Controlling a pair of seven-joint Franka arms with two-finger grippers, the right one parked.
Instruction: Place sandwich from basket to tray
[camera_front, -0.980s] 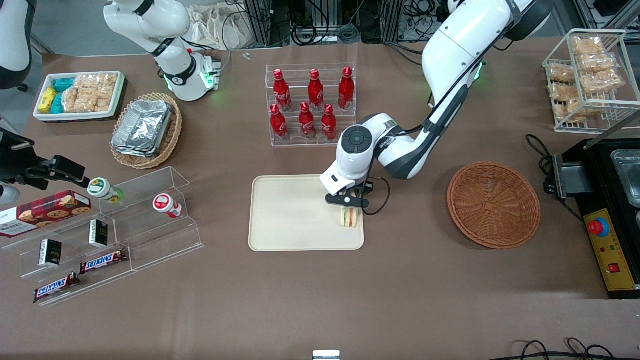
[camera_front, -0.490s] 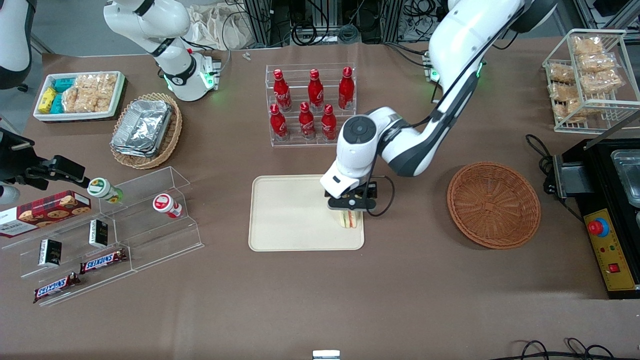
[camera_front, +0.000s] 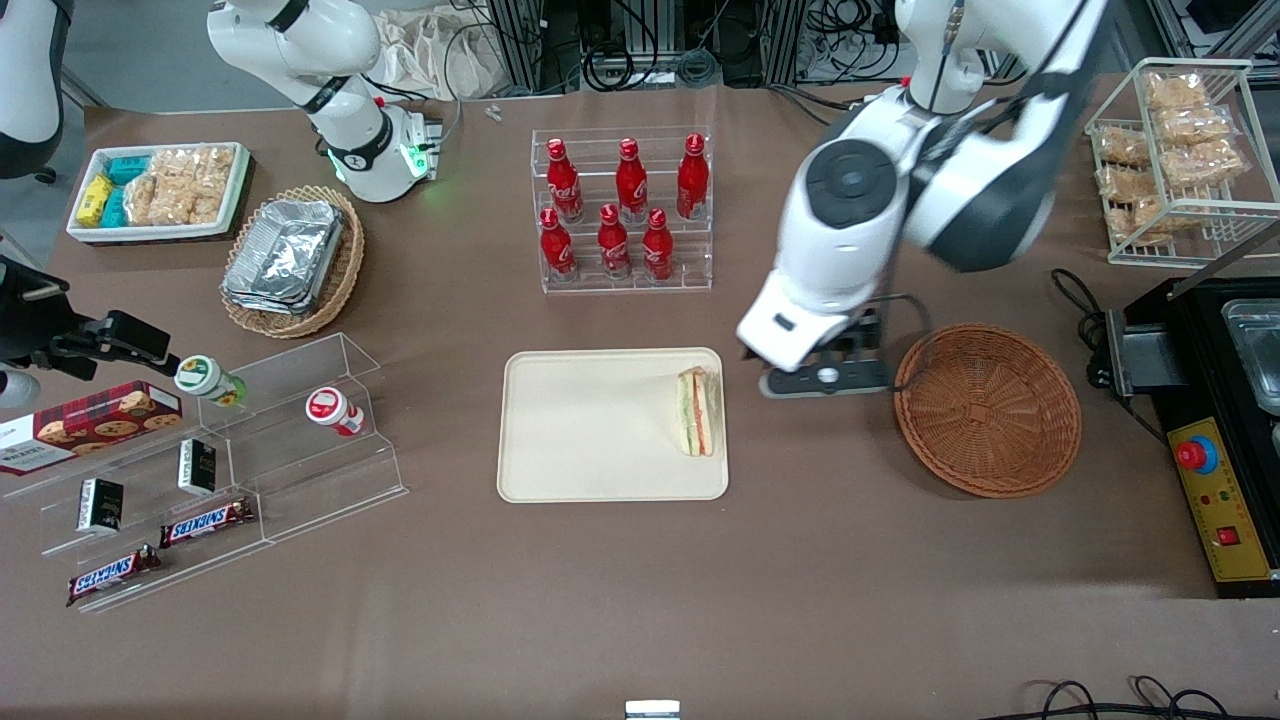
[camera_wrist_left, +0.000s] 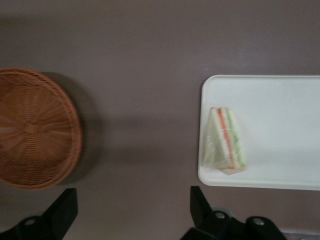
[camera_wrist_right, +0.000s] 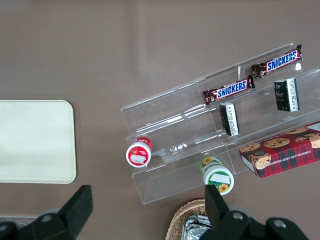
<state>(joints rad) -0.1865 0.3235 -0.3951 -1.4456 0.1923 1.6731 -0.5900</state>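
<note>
The sandwich (camera_front: 699, 411) (camera_wrist_left: 226, 141), a pale wedge with orange-red and green layers, lies on the cream tray (camera_front: 580, 430) (camera_wrist_left: 280, 110) at the end nearest the basket. The reddish-brown wicker basket (camera_front: 987, 408) (camera_wrist_left: 35, 127) holds nothing. My gripper (camera_front: 826, 378) (camera_wrist_left: 131, 212) hangs open above bare table between tray and basket, raised well off the surface, with nothing between its black fingers (camera_wrist_left: 199, 202).
A clear rack of red bottles (camera_front: 622, 208) stands farther from the camera than the tray. A wire rack of bagged snacks (camera_front: 1175, 150) and a black box with a red button (camera_front: 1215, 450) lie past the basket. Acrylic snack shelves (camera_front: 230, 450) sit toward the parked arm's end.
My gripper let go of the sandwich, rose and swung off the tray toward the basket. The sandwich stays on the tray, now fully uncovered.
</note>
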